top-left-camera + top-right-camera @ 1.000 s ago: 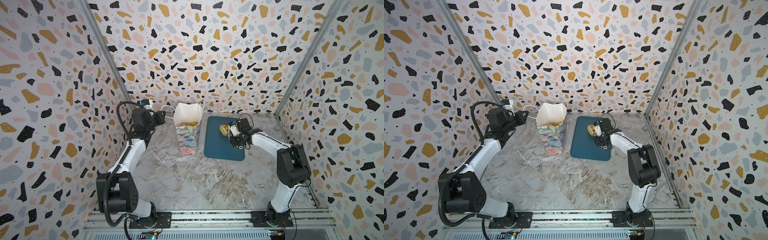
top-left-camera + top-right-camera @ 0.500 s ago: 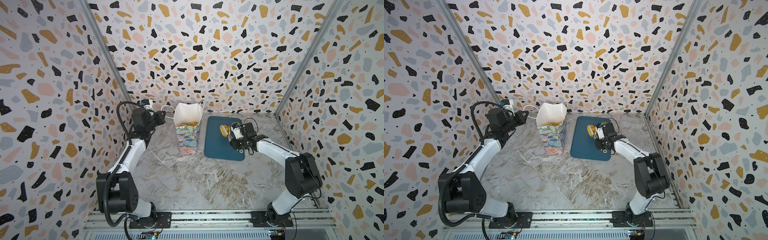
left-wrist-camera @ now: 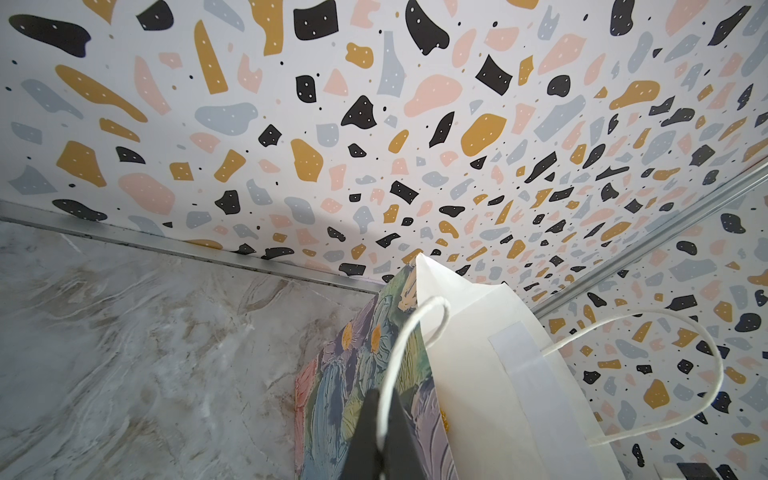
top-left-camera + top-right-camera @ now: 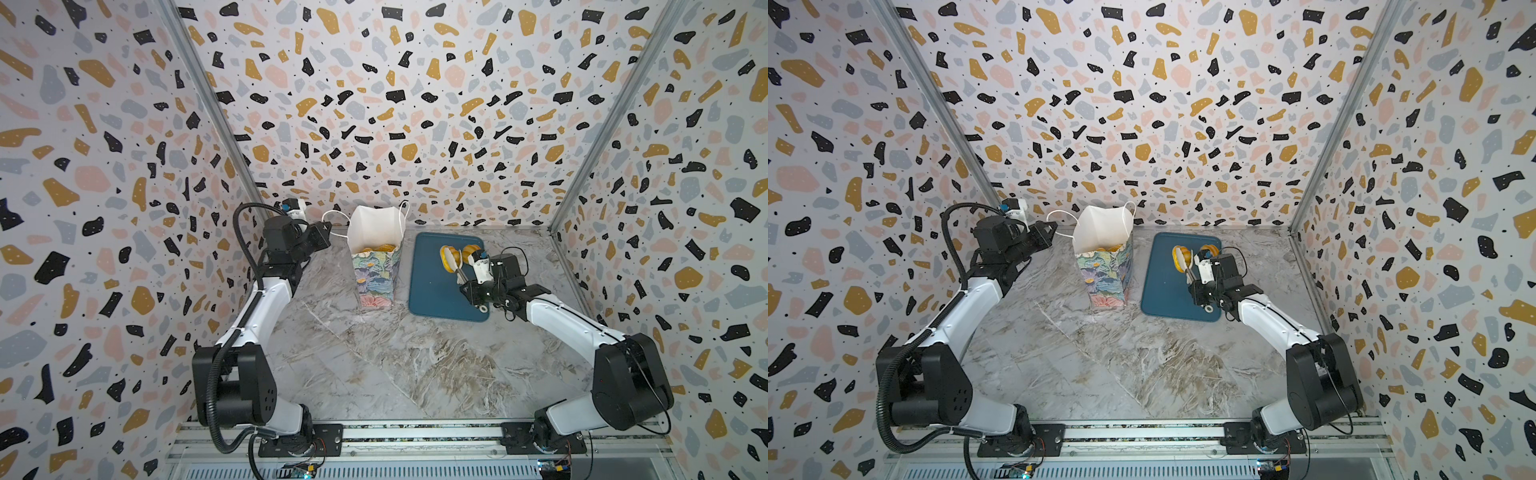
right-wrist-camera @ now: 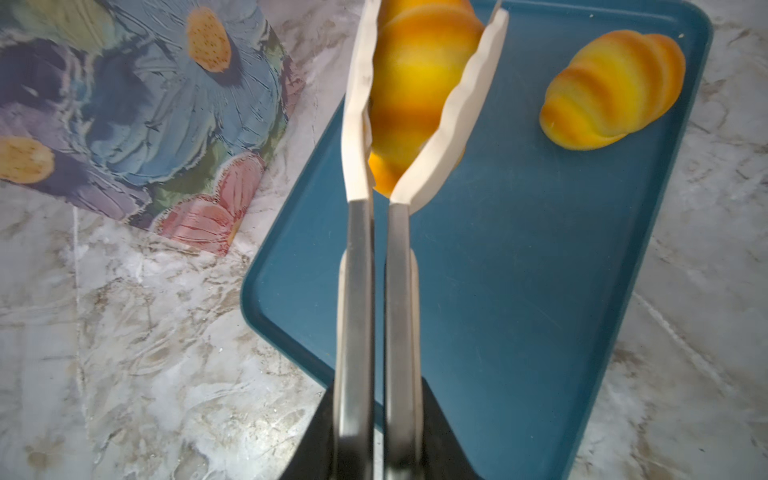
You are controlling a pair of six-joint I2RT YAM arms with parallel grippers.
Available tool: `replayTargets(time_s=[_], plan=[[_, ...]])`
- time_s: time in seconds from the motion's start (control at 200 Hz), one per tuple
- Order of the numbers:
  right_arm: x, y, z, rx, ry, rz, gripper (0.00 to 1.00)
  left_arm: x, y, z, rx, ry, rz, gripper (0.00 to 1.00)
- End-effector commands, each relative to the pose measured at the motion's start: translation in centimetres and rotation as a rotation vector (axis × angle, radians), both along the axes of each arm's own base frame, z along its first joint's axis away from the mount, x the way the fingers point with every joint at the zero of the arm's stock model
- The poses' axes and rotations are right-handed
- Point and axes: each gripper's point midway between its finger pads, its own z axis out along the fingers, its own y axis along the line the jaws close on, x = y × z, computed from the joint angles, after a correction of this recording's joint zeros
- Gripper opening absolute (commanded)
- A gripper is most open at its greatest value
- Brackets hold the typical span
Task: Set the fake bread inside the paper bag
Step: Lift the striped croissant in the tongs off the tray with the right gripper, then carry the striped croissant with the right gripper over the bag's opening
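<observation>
White terrazzo-print walls [image 4: 374, 104], flecked black, ochre, pink and grey, enclose a grey marble-look bench [image 4: 374, 365] on three sides. Silver metal posts [image 4: 206, 95] mark its back corners; a metal rail [image 4: 415, 433] runs along its front edge.

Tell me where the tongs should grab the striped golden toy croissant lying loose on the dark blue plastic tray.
Take the loose striped croissant across its thick middle, one tong blade on each long flank, coming down from above. It lies flat on the tray with nothing over it, and its tapered ends would likely slip.
</observation>
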Motion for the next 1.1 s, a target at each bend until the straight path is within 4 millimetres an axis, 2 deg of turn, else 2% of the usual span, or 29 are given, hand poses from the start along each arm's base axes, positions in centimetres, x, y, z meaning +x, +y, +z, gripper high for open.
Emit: replayTargets(time_s=[0.0, 0.205, 0.566, 1.091], plan=[[0.0, 1.0, 3.8, 0.097, -0.098, 0.007, 0.12, 0.0, -0.2, 0.4, 0.007, -0.030, -0.006, 0.00], [-1.0, 1.4, 5.8, 0.147, -0.143, 0.007, 0.11, 0.0, -0.2, 0.4, 0.008, -0.029, -0.006, 0.00], [-2.6, 2.2, 11.0, 0.231, -0.261, 0.025, 0.11, 0.0, -0.2, 0.4, 0.007, -0.028, -0.007, 0.00], [-4.0, 4.3, 15.7, 0.276, -0.343, 0.069, 0.12, 0.0, -0.2, 0.3, 0.007, -0.028, -0.006, 0.00]])
